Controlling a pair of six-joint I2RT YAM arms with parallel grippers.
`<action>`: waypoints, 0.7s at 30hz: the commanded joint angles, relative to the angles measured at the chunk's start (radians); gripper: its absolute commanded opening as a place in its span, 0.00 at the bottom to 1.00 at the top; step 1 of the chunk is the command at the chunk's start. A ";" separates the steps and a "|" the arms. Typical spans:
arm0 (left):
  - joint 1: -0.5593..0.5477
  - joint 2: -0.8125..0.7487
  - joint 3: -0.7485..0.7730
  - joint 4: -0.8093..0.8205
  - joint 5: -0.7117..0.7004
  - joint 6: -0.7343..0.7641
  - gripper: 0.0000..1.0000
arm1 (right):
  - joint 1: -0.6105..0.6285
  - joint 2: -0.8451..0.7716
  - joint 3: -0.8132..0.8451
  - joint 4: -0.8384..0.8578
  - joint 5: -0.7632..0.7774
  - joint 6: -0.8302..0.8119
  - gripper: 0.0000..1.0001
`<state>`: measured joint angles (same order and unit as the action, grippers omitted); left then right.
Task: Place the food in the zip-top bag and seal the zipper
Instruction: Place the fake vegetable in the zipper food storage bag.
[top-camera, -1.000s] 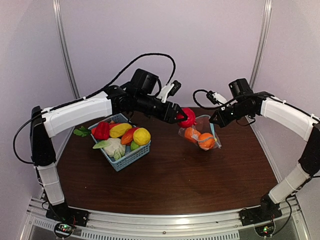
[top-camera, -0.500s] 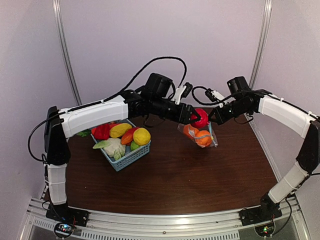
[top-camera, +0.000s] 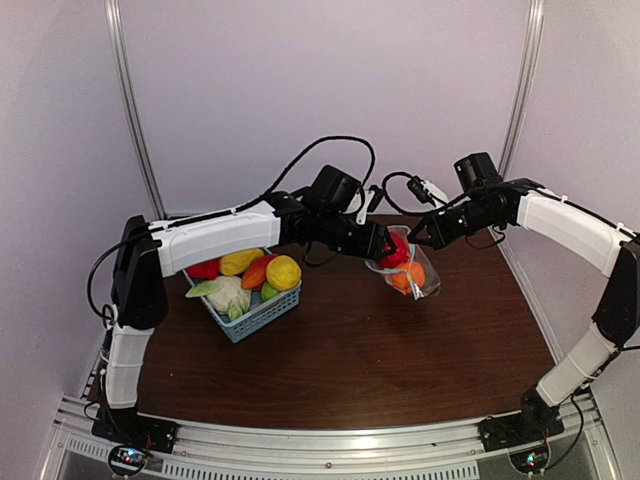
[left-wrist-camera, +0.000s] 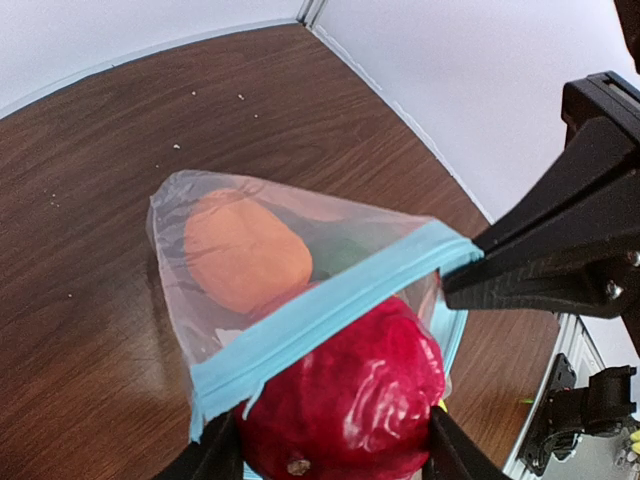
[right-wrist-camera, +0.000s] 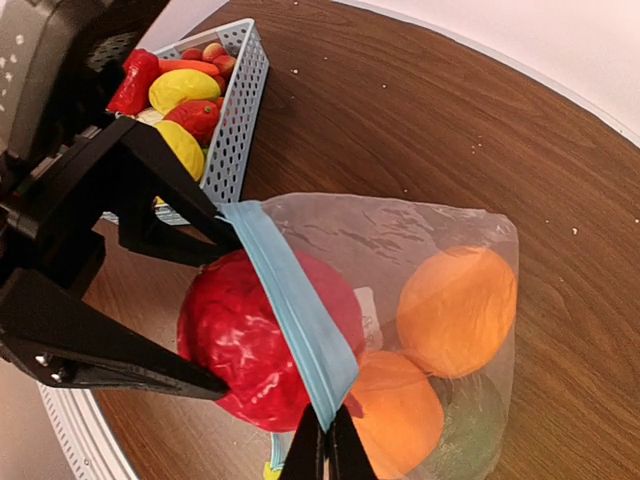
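Mid-frame, our right claw (right-wrist-camera: 323, 445) is pinching the zipper (right-wrist-camera: 295, 310) open so our left claw (left-wrist-camera: 335, 452), gripping red food (left-wrist-camera: 345, 395), can reach into the bag (left-wrist-camera: 175, 265).

- Dark brown wooden table (top-camera: 350, 370), faintly glossy.
- Plain pale walls (top-camera: 240, 90) rise behind and beside the table.
- Slim metal poles (top-camera: 130, 110) stand at the table's far corners.

The crinkly clear plastic bag (right-wrist-camera: 370, 235) hangs open, light-blue zipper strip (right-wrist-camera: 290, 300) unsealed; wrinkled red toy ball (right-wrist-camera: 235, 340) at its mouth, orange toy fruits (right-wrist-camera: 455, 310) inside, other toy food (top-camera: 283, 272) at nine o'clock.
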<state>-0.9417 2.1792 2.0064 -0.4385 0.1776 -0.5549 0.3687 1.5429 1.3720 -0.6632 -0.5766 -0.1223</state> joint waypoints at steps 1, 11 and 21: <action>-0.002 0.027 0.046 0.043 0.004 -0.026 0.63 | 0.000 -0.026 0.012 0.003 -0.111 0.016 0.00; -0.002 -0.192 -0.034 0.120 -0.026 0.083 0.98 | -0.034 -0.023 0.027 0.016 -0.145 0.044 0.00; -0.001 -0.255 -0.267 0.101 -0.125 -0.085 0.92 | -0.040 -0.038 -0.023 0.061 -0.160 0.043 0.00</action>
<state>-0.9417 1.8561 1.8088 -0.3325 0.0811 -0.5446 0.3340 1.5414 1.3628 -0.6426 -0.7029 -0.0891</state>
